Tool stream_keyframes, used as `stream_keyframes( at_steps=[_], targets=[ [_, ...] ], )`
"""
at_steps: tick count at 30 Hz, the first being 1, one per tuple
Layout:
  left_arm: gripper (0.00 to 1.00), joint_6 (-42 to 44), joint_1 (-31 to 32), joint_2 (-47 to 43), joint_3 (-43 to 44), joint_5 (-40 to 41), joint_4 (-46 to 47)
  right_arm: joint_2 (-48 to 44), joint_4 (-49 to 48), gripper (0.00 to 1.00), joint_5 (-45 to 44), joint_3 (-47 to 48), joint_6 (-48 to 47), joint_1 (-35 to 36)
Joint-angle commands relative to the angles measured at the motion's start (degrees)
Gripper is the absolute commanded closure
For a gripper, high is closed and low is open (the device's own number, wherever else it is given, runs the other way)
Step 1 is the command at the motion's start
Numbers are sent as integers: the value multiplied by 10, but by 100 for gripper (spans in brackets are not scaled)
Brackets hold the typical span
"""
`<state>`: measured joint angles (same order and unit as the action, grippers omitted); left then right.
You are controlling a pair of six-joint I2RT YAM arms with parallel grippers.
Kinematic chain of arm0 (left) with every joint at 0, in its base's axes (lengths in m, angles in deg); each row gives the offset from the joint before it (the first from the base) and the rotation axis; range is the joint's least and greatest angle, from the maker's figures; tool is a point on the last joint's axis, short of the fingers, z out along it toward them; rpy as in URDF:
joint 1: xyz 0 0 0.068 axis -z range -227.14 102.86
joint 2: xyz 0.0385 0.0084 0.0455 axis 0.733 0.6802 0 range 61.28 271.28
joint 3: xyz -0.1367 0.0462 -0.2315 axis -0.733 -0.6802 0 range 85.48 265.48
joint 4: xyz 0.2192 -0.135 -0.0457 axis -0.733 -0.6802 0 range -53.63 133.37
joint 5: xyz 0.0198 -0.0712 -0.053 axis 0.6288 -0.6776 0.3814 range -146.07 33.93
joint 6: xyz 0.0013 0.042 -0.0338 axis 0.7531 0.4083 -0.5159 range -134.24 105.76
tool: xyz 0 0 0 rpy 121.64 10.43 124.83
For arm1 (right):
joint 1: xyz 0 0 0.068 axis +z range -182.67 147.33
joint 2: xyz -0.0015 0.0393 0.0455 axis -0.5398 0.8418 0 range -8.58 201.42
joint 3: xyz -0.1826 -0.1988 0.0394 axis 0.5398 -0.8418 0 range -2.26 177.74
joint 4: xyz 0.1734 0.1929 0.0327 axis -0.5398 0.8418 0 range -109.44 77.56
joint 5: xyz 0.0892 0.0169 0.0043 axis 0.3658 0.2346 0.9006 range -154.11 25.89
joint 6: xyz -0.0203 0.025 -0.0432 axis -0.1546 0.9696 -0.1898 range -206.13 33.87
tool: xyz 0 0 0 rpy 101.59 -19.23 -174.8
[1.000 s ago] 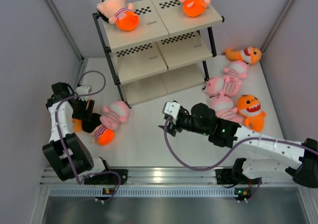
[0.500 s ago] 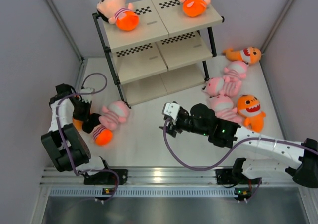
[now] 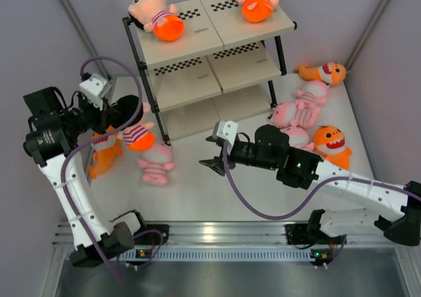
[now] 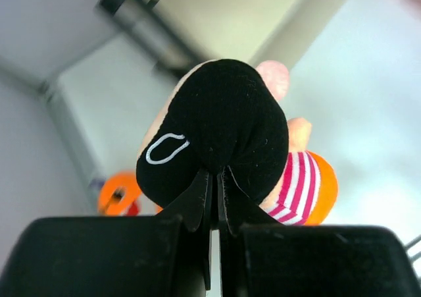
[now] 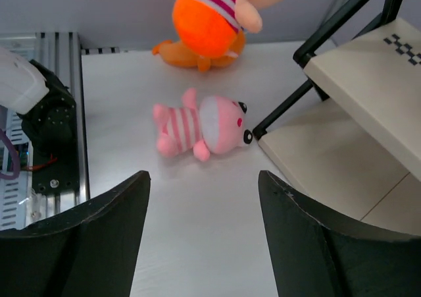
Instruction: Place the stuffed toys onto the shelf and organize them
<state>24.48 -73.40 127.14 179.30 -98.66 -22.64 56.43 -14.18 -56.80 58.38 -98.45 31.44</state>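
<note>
My left gripper (image 3: 119, 110) is shut on the black-haired head of a doll (image 3: 136, 135) with a striped shirt and orange bottom, which hangs above the table left of the shelf (image 3: 191, 89). In the left wrist view the jaws (image 4: 216, 178) pinch that black head (image 4: 217, 126). Below it a pink striped animal (image 3: 156, 164) lies on the table, with an orange shark (image 3: 102, 153) further left. My right gripper (image 3: 214, 162) is open over bare table, facing the pink animal (image 5: 200, 122). Two dolls (image 3: 158, 17) (image 3: 256, 0) lie on the shelf's top board.
A heap of pink animals (image 3: 296, 112) and an orange shark (image 3: 332, 145) lies right of the shelf, behind my right arm. Another shark (image 3: 325, 72) lies at the back right. Grey walls enclose the table on three sides. The shelf's black front leg (image 5: 289, 106) stands near the pink animal.
My left gripper shut on the doll's head and lifted it off the table, up toward the shelf. The pink animal stayed below. My right gripper tilted and shifted slightly.
</note>
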Motion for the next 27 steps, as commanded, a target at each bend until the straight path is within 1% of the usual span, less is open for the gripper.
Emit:
stream_keyframes(
  at_steps=[1,2,4,5,7,8,11,12,16,22,24,26,27],
  targets=[
    [100,-2,-1,-14,33,-271,-70,-6,-47,32,43,38,29,6],
    [100,-21,-2,-8,52,-298,-70,-6,-66,32,46,36,28,6],
    [100,-28,-2,-6,65,-355,-71,-7,-93,30,43,31,30,6],
    [100,-16,-2,-8,66,-416,-72,-7,-104,30,35,28,32,5],
    [100,-5,-1,-13,61,-477,-72,-4,-137,29,33,22,37,5],
    [100,-5,-1,-14,63,-524,-73,-1,-144,29,35,23,36,6],
    [100,-22,-2,-5,92,-529,-75,8,-174,28,47,18,31,6],
    [100,-22,-1,-6,97,-529,-75,8,-210,28,54,12,31,7],
    [100,-36,-2,-7,105,-529,-74,30,-268,28,83,-5,7,17],
    [100,-40,-2,-7,109,-529,-75,101,-278,28,90,30,-17,25],
    [100,-39,-1,-9,107,-529,-74,116,-292,30,93,47,-15,29],
    [100,-41,-1,-8,103,-529,-74,133,-313,35,92,61,-5,32],
    [100,-40,-1,-9,102,-529,-75,136,-320,42,91,63,2,33]
  ],
)
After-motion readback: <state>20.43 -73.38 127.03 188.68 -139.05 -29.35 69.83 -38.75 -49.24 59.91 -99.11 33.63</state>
